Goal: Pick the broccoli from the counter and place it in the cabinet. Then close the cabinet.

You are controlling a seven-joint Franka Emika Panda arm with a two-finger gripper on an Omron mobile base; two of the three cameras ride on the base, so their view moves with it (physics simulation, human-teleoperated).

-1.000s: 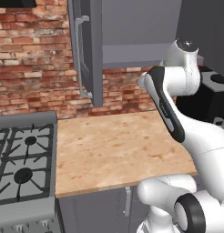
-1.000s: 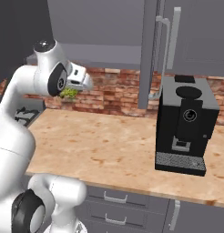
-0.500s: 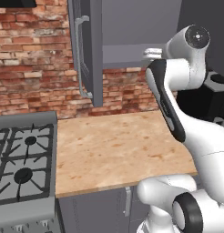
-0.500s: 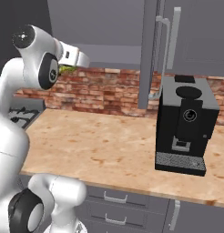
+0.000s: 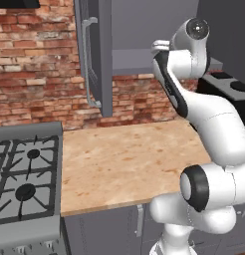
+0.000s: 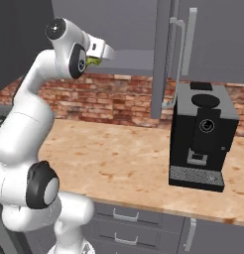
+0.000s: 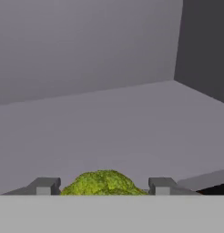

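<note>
The broccoli (image 7: 103, 182) sits between the two fingertips of the gripper (image 7: 103, 185), which is clamped on it, raised at the mouth of the open cabinet (image 7: 86, 54) above the counter (image 6: 119, 158). Its grey shelf (image 7: 109, 132) lies ahead, and the floret looks barely past the front edge, if at all. Letting go here could drop it short — off the lip, down to the counter. The open door (image 5: 94, 55) hangs to the side.

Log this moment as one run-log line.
phase: carry | gripper: shut on small yellow-green broccoli floret | position: raised before open dark grey wall cabinet, facing its grey shelf | tan wood-look counter: below | doors: open
</note>
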